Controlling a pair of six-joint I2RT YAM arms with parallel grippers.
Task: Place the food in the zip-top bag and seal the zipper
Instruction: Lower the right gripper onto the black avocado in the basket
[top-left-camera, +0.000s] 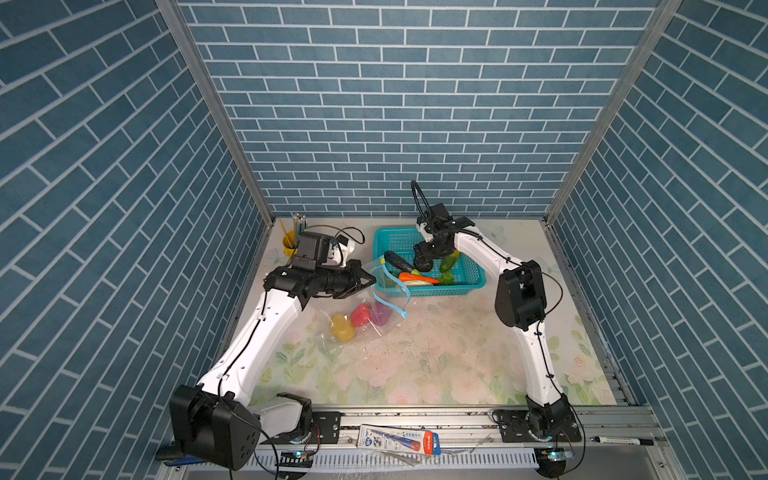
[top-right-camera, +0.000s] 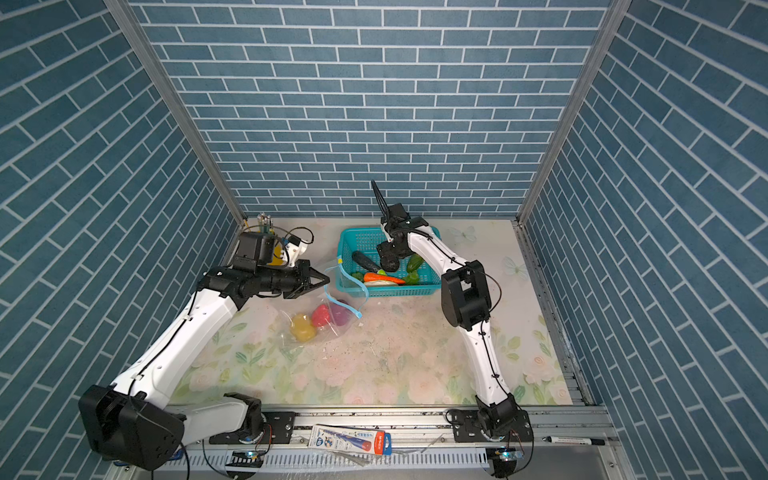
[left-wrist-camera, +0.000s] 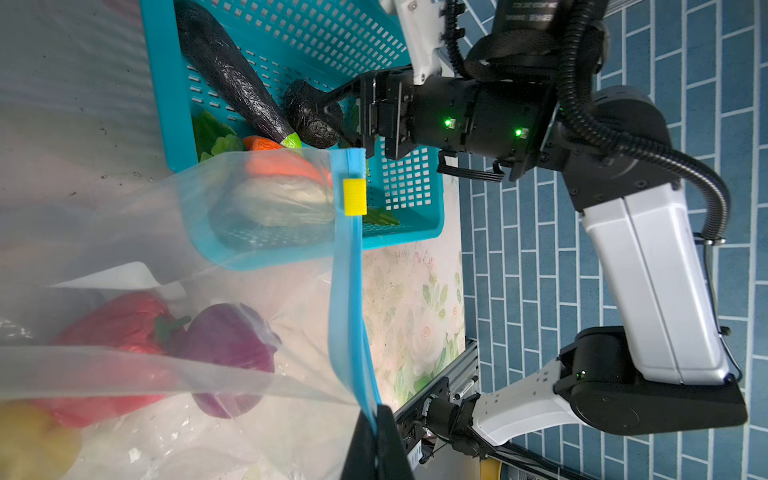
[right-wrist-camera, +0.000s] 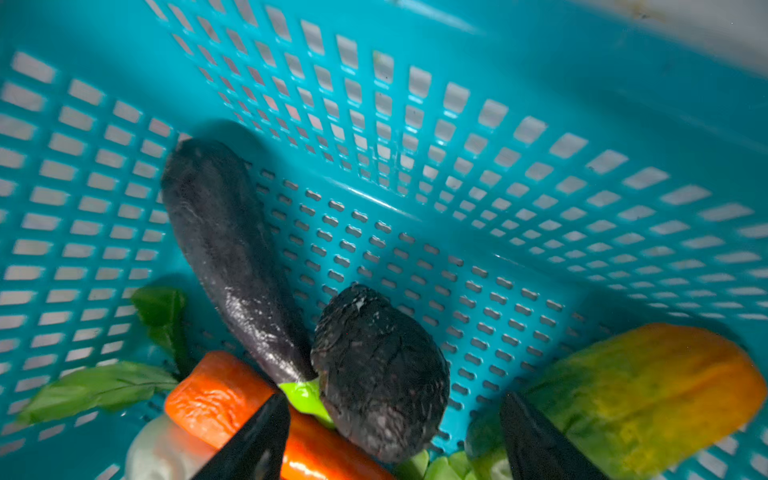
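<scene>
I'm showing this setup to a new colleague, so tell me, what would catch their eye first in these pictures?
Probably the teal basket at the back of the table, holding bright toy vegetables, with the right hand open around a dark lumpy piece in it. Next, the left hand pinches the light-blue zipper strip, holding up the clear bag with a red pepper, purple onion and yellow piece inside.
</scene>
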